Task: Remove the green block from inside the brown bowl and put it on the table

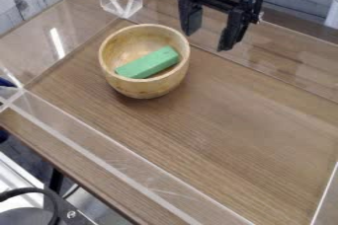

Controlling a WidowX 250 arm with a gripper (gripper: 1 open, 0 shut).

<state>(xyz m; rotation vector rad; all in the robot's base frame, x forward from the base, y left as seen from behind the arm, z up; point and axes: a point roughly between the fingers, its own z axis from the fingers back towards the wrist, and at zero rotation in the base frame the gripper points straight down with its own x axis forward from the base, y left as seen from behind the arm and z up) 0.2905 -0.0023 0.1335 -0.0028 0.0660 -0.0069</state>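
Green block (146,63) in brown bowl (145,60) | hand (211,29) open, arm cropped

Brown bowl (145,61) rests on the table (224,130)

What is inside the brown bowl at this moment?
The green block lies inside the brown bowl, slanted across its floor. Nothing else shows in there. The bowl floor directly beneath the block is covered, so it cannot be checked. The open hand is off to the side.
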